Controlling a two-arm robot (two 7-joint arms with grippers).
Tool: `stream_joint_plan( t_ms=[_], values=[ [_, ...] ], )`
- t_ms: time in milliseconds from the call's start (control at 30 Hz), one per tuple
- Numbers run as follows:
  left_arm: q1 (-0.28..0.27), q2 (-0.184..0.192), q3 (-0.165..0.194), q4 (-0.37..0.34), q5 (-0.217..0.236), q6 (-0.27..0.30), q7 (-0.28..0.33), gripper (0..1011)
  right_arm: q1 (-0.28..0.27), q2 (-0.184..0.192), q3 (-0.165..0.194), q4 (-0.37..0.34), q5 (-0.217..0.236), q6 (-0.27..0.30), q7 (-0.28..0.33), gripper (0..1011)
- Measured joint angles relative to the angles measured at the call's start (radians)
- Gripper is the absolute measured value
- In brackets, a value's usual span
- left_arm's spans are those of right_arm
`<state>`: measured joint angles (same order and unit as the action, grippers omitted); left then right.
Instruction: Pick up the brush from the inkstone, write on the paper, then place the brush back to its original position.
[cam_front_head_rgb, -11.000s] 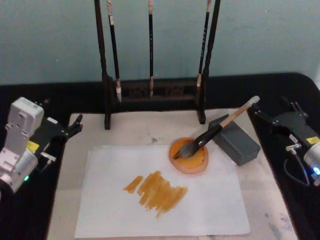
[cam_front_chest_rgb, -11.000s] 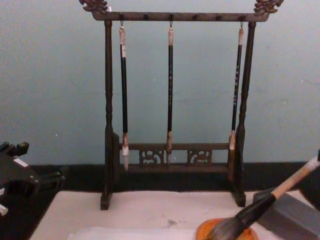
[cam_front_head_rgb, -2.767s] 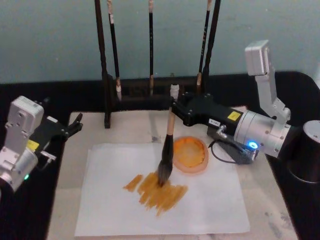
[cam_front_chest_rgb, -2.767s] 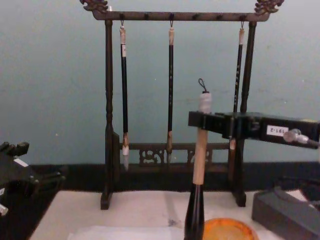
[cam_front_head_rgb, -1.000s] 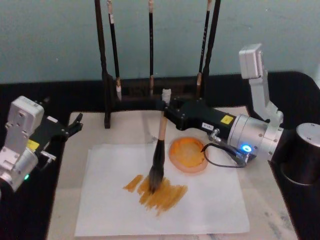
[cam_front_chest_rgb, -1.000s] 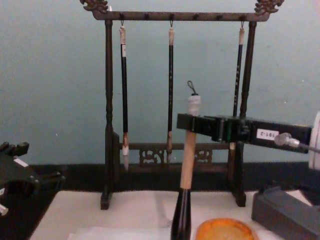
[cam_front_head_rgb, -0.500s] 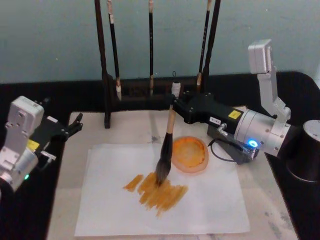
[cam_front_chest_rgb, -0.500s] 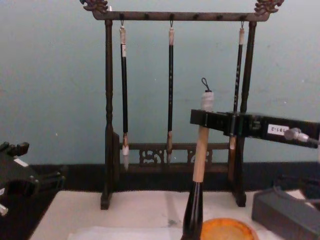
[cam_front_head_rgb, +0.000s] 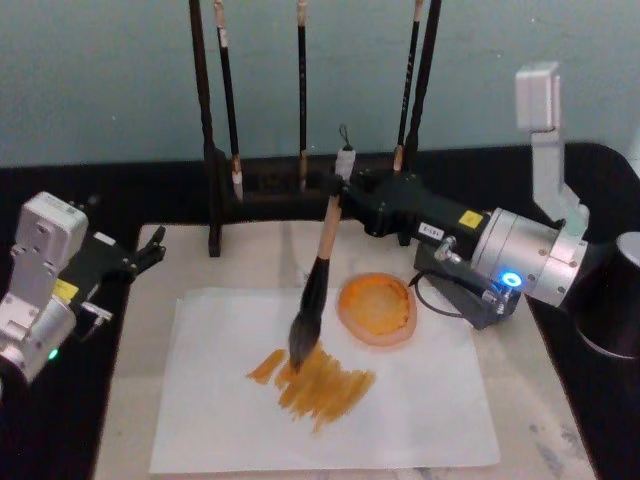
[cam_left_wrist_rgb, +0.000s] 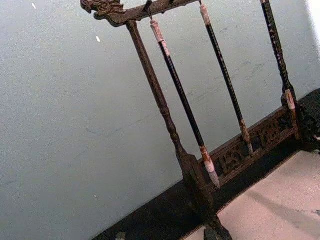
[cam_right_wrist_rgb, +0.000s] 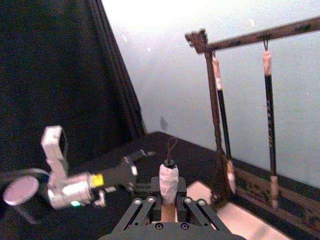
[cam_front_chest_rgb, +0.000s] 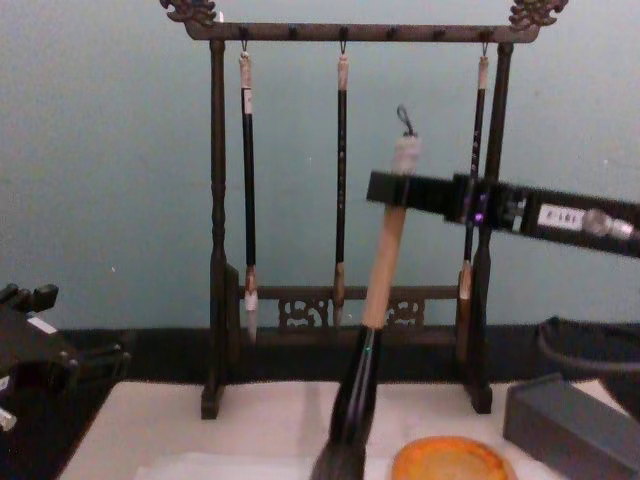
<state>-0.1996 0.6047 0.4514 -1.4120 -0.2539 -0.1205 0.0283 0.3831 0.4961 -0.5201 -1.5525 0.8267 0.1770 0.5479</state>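
My right gripper (cam_front_head_rgb: 338, 188) is shut on the tan handle of the brush (cam_front_head_rgb: 318, 268), just below its white cap. The brush hangs tilted, and its dark bristles are above the left part of the orange strokes on the paper (cam_front_head_rgb: 400, 410). The chest view shows the same gripper (cam_front_chest_rgb: 388, 190) high in front of the rack, with the brush (cam_front_chest_rgb: 378, 280) slanting down to the left. The brush's cap (cam_right_wrist_rgb: 168, 179) stands up between the fingers in the right wrist view. The round orange inkstone (cam_front_head_rgb: 377, 309) sits right of the brush. My left gripper (cam_front_head_rgb: 148, 252) is parked open at the mat's left edge.
A dark wooden rack (cam_front_head_rgb: 305, 195) with three thin hanging brushes stands behind the paper. A grey block (cam_front_chest_rgb: 570, 422) lies right of the inkstone, under my right arm. The beige mat (cam_front_head_rgb: 250, 262) lies under the paper, on a black table.
The right gripper has risen and the brush has tilted. Its tip has swung left over the orange strokes. The left arm has not moved.
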Motion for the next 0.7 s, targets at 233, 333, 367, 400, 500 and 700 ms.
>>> stream_joint_plan(
  t_ms=[233,333,367,400,500,700],
  values=[
    [0.000,0.000,0.000,0.000,0.000,0.000,0.000,1010,-0.003,0.010,0.010,-0.025,0.052,-0.005,0.009,156],
    [0.000,0.000,0.000,0.000,0.000,0.000,0.000,1010,0.001,0.014,0.005,-0.026,0.058,-0.009,0.006,156],
    [0.000,0.000,0.000,0.000,0.000,0.000,0.000,1009,0.001,0.014,0.005,-0.026,0.058,-0.009,0.006,156],
    [0.000,0.000,0.000,0.000,0.000,0.000,0.000,1010,0.003,0.015,0.002,-0.025,0.061,-0.011,0.005,156],
    [0.000,0.000,0.000,0.000,0.000,0.000,0.000,1010,0.007,0.020,-0.007,-0.022,0.066,-0.016,0.002,156],
    [0.000,0.000,0.000,0.000,0.000,0.000,0.000,1009,0.011,0.027,-0.014,-0.021,0.076,-0.018,-0.005,156]
  ],
)
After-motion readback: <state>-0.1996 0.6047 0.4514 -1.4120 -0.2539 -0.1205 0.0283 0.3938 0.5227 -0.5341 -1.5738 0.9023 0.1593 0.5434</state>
